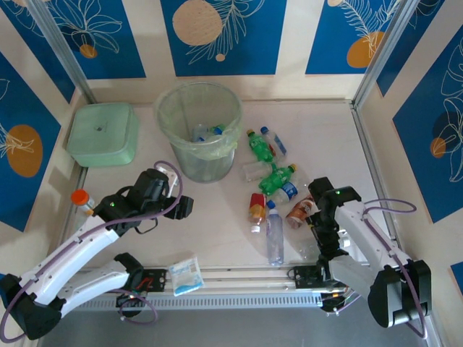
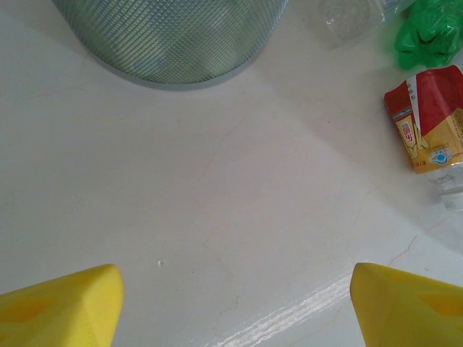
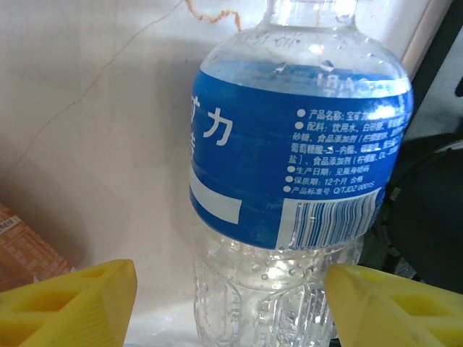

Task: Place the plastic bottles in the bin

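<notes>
The job is barely begun. A few plastic bottles lie at the bottom of the bin, which stands at 12 o'clock on the desk, but most are loose. The rest lie scattered from 3 to 5 o'clock of the bin, among them a green bottle, a red-labelled bottle, a brown-labelled bottle and a tall clear bottle. What looks like an orange-capped bottle stands apart at the desk's 9 o'clock edge.

The right pincer is spread just above a blue-labelled bottle near 5 o'clock on the desk. A gap shows beside one finger, so I judge it not yet pinched. The left pincer hangs spread and empty over bare desk, with the bin at its 12 o'clock.

By my reckoning nearly the whole pile is left — the blue-labelled bottle looks next to go.
</notes>
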### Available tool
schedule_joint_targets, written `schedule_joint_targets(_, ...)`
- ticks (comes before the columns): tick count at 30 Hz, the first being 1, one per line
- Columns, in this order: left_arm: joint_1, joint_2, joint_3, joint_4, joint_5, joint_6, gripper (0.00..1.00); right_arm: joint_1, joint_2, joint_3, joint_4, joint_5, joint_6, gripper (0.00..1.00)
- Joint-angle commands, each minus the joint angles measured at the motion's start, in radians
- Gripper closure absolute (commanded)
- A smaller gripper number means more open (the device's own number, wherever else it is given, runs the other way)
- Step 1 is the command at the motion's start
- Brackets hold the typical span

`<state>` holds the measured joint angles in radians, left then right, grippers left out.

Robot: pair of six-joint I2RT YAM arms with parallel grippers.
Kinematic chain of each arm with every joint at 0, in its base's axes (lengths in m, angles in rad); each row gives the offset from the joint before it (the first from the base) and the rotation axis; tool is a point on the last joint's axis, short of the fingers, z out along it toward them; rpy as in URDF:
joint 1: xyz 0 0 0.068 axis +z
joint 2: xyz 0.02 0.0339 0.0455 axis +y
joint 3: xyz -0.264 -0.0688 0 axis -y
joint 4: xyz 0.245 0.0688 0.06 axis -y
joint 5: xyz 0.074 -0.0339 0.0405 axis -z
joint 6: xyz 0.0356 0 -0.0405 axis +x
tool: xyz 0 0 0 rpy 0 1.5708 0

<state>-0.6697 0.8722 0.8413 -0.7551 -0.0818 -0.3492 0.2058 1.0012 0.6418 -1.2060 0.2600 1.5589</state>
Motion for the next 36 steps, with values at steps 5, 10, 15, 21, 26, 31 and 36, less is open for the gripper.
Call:
schedule_joint_targets(5,0.007,-0.010,0.007,0.002,0.001,0.020,0.19,-0.010,0.003,-0.051,0.226,-0.064,-0.101,0.27)
schedule_joint_targets(10,0.007,-0.010,0.007,0.001,-0.004,0.019,0.19,0.005,-0.027,0.028,0.209,0.004,-0.162,0.27)
schedule_joint_targets(15,0.008,-0.010,0.007,0.002,-0.010,0.019,0.19,0.007,-0.032,0.099,0.173,0.033,-0.229,0.26)
schedule_joint_targets(21,0.007,-0.014,0.007,0.001,-0.011,0.019,0.19,0.001,-0.034,0.185,-0.046,0.143,-0.172,0.26)
schedule_joint_targets(26,0.008,-0.018,0.007,0.003,-0.009,0.022,0.19,-0.097,-0.067,0.106,-0.070,0.073,-0.174,0.28)
schedule_joint_targets(31,0.007,-0.019,0.006,0.004,-0.004,0.024,0.19,-0.171,-0.032,0.017,0.062,-0.038,-0.235,0.30)
schedule_joint_targets(36,0.008,-0.021,0.005,0.004,-0.004,0.024,0.19,-0.192,0.023,-0.010,0.162,-0.062,-0.284,0.29)
